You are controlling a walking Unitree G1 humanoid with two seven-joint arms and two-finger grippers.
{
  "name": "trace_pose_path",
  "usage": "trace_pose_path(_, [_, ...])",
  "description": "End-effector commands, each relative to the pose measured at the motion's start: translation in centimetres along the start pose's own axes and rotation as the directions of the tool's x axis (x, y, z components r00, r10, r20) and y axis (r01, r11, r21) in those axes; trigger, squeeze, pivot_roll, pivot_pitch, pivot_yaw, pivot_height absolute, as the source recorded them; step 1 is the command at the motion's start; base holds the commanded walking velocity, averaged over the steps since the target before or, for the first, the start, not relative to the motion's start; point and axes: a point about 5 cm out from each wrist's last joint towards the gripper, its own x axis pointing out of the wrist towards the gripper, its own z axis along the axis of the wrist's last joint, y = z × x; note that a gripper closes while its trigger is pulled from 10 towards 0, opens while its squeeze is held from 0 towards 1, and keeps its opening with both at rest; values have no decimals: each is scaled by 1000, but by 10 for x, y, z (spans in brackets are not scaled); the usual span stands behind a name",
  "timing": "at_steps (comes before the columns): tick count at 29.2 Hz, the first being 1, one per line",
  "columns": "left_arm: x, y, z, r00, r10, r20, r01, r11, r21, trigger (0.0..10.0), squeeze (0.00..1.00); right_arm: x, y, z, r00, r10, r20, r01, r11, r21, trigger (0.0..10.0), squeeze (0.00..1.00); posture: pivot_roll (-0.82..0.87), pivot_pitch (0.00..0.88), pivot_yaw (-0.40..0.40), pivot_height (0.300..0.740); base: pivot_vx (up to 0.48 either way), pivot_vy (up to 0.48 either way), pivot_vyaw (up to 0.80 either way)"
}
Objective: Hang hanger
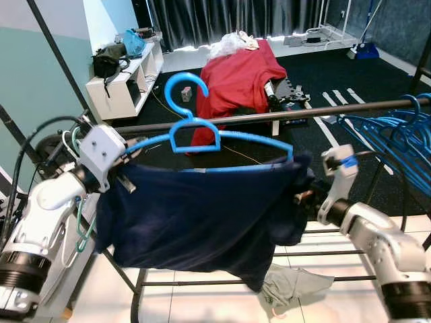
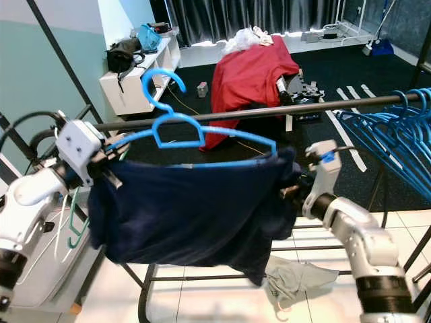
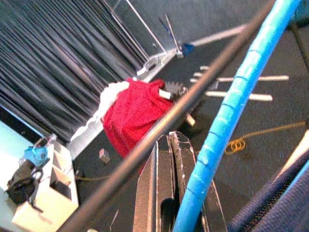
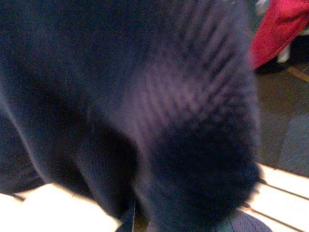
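1. Right now your left gripper point(image 3: 166, 193) has its black fingers pressed together at the left arm of the bright blue plastic hanger point(image 1: 202, 131), just beside the dark metal rail point(image 1: 283, 114).
2. You'll see the hook standing above and in front of that rail — whether it rests on it cannot be told.
3. Your navy cloth garment point(image 1: 202, 215) drapes from the hanger.
4. Your right gripper point(image 1: 306, 195) sits at the garment's right edge — cloth hides its fingers, so their state cannot be told.
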Motion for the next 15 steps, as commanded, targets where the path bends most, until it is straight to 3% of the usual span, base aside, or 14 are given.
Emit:
trace_pose_path(1, [2, 8, 10, 996, 56, 65, -54, 998, -35, 10000, 0, 4, 6, -4, 999, 18, -29, -18, 1000, -9, 0, 0, -155, 0, 111, 740, 0, 0, 0])
trace_pose_path(9, [3, 14, 13, 993, 77, 86, -71, 995, -75, 10000, 0, 5, 9, -4, 1000, 24, -3, -24, 1000, 5, 0, 0, -161, 0, 111, 740, 0, 0, 0])
trace_pose_path(15, [-7, 27, 10, 989, 134, 59, -127, 986, -104, 10000, 0, 0, 5, 6, 996, 19, 84, -21, 1000, 23, 0, 0, -165, 0, 109, 740, 0, 0, 0])
